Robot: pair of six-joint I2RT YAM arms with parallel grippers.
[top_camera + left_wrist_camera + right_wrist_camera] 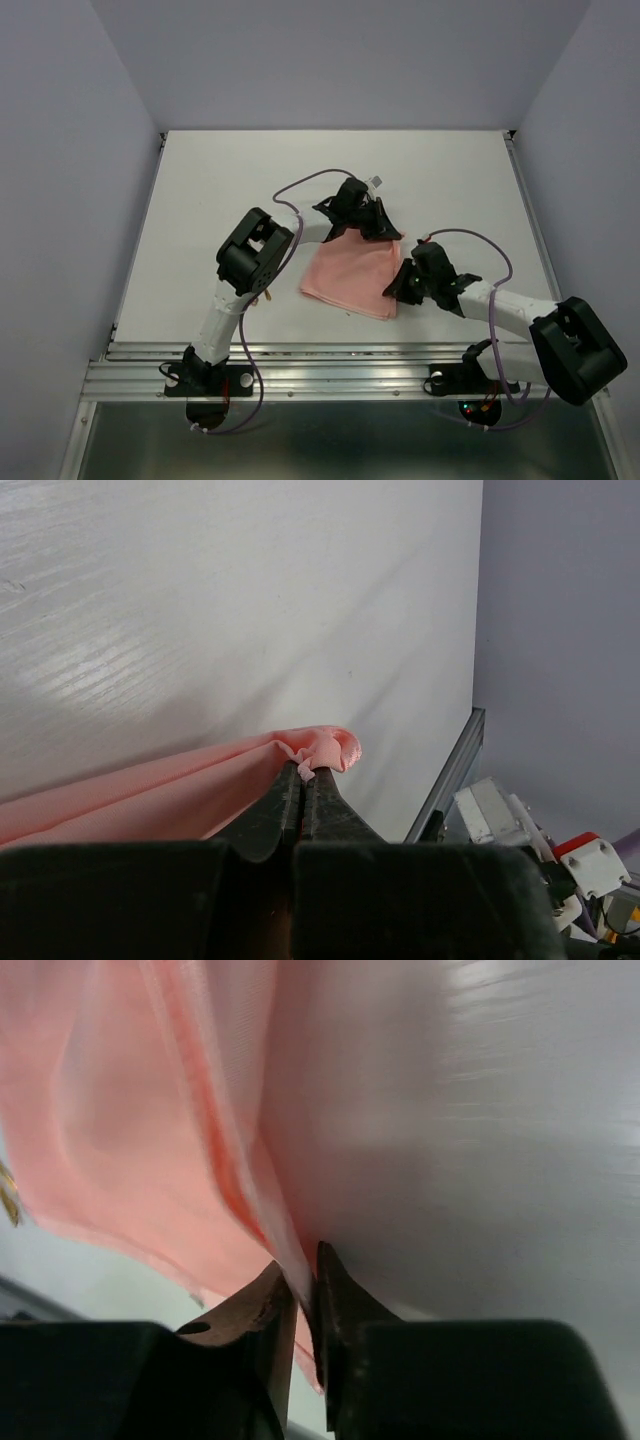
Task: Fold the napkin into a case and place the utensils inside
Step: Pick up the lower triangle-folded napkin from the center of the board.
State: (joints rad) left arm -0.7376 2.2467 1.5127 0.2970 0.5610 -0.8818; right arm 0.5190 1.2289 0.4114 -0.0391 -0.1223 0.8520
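At the napkin's (350, 275) right edge, we pinch both corners: left gripper (303, 770) clamped on the far one, right gripper (300, 1272) nipping the near one, the edge running between them.

Bare counter (200, 200) is found left of and beyond the napkin (345, 275). The napkin's far right corner is occupied by the left tool (378, 232), and its near right edge by the right tool (398, 288). The counter is bounded by walls (60, 220) on three sides.
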